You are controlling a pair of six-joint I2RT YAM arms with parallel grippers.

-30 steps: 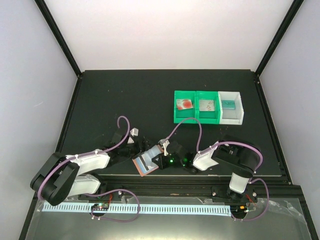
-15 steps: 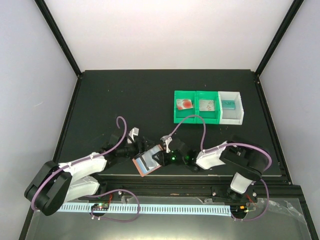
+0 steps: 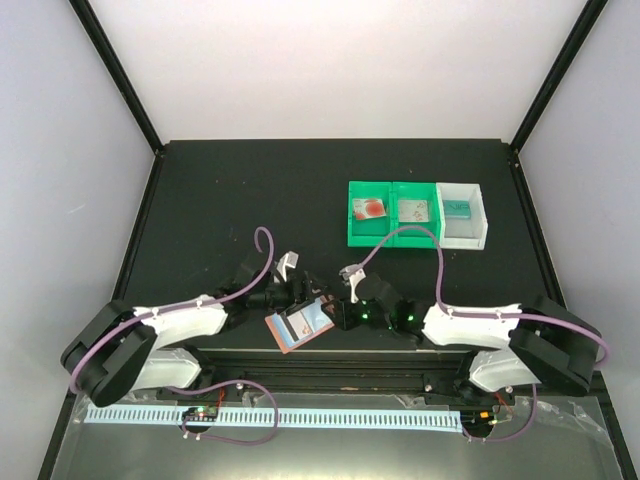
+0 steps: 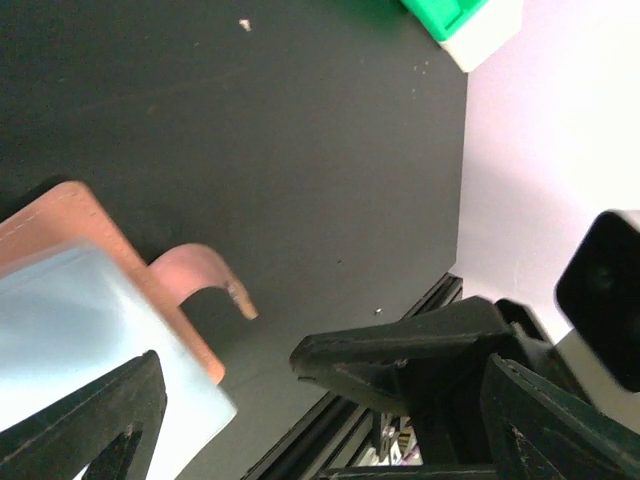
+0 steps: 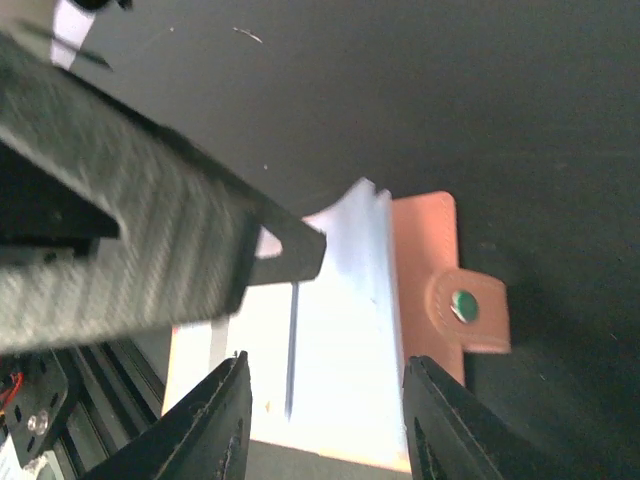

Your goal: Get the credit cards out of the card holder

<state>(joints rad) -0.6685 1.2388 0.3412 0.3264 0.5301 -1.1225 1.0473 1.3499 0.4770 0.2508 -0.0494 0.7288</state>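
The black table bears the card holder (seemingly flat) and green and white bins.

Bright, even light; the near fingers look blurred.

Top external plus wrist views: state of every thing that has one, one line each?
Salmon-pink leather-like bifold card holder: open on black table, snap tab undone.
Whitish red-marked plastic card: out, in left green plastic bin.
Pale plastic card: out, in right green plastic bin.
Teal plastic card: out, in white plastic bin.
Left pincer: open.
Right pincer: open, over holder, nothing visibly held.
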